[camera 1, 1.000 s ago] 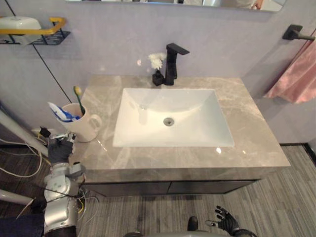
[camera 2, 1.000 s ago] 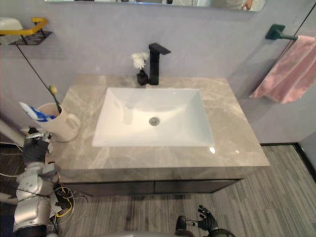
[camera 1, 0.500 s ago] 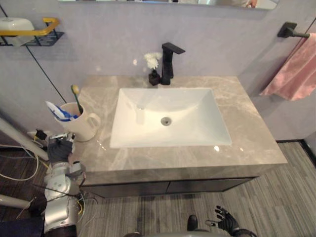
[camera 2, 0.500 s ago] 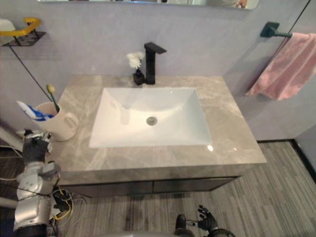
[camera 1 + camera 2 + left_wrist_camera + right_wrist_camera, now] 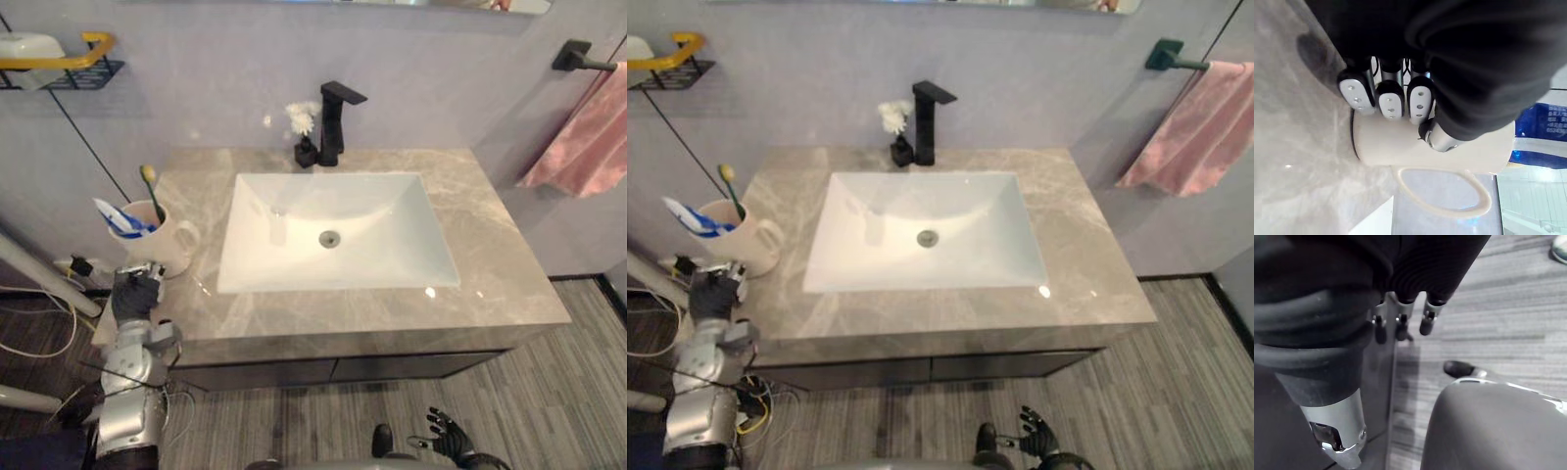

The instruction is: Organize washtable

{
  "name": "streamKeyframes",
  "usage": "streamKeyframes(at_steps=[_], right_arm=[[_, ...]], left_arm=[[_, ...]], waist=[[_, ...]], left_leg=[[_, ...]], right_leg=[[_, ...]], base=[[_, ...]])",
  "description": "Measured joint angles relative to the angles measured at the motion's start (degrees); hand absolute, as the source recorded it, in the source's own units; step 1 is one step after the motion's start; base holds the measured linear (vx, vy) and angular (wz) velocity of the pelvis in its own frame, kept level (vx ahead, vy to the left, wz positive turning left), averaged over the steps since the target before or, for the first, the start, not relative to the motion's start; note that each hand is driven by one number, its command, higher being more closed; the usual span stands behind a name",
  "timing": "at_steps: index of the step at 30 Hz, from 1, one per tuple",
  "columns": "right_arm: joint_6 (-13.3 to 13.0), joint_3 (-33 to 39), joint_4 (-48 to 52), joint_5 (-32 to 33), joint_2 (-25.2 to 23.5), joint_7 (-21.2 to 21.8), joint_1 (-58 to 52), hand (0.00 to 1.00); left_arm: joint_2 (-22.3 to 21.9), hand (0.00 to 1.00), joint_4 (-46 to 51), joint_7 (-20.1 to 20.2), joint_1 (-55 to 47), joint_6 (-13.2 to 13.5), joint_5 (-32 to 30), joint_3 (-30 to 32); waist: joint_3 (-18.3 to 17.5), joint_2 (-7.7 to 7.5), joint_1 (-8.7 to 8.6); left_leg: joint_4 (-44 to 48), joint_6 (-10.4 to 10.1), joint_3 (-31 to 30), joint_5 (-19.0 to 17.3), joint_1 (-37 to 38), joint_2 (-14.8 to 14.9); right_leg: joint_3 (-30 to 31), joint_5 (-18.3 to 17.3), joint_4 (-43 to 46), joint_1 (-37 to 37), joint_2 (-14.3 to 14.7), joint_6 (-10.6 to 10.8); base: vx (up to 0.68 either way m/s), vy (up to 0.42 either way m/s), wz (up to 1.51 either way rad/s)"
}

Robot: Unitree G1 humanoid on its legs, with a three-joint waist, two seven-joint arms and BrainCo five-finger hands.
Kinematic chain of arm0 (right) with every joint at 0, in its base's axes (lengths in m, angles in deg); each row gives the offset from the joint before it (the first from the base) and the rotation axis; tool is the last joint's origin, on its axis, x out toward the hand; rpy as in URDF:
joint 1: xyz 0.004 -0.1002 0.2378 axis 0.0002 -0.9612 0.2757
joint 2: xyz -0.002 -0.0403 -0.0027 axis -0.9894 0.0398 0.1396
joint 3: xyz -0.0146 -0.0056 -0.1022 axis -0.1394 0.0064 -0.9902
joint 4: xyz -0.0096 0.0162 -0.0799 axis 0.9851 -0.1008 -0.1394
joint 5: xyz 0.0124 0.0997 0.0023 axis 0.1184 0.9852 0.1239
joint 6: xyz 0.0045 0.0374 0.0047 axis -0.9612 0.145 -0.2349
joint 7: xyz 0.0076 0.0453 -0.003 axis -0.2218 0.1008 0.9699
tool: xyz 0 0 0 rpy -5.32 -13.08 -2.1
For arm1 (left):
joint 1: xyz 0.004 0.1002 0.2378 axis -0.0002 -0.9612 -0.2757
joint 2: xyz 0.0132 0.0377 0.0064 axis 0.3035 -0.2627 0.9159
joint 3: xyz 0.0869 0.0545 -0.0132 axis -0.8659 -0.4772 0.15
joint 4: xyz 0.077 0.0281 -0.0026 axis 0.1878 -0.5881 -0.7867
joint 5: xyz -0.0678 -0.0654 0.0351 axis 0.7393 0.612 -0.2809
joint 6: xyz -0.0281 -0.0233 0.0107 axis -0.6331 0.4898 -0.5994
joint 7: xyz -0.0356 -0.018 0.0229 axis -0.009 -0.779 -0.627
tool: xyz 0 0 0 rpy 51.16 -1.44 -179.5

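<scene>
A cream mug (image 5: 167,245) stands at the left end of the grey marble washtable (image 5: 509,264). It holds a green-handled toothbrush (image 5: 151,186) and a blue-and-white toothpaste tube (image 5: 118,217). My left hand (image 5: 137,291) hovers just in front of the mug at the counter's left front edge. In the left wrist view its fingers (image 5: 1391,100) are curled and close to the mug's side (image 5: 1400,147), holding nothing. My right hand (image 5: 446,436) hangs low over the floor in front of the cabinet, fingers spread.
A white sink (image 5: 294,206) fills the counter's middle. A black faucet (image 5: 336,122) and a small dark vase with a white flower (image 5: 306,137) stand behind it. A pink towel (image 5: 583,147) hangs at the right wall. A wall rack (image 5: 69,67) hangs at the upper left.
My left hand has shifted right, closer to the mug. The camera has also moved slightly; the things on the counter stay put.
</scene>
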Motion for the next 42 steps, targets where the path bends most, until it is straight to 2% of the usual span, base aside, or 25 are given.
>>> streamKeyframes(at_steps=[42], right_arm=[[0.07, 0.24, 0.01, 0.0, 1.14, -0.01, 1.04, 0.0]], left_arm=[[1.72, 1.0, -2.31, -0.11, 1.6, -0.43, -0.17, 4.07]], waist=[[0.45, -0.45, 0.12]], left_leg=[[0.12, 0.52, 0.96, -0.36, -0.26, -0.57]], right_leg=[[0.46, 0.41, 0.02, -0.87, -0.45, -0.18]], base=[[0.0, 0.0, -0.01]])
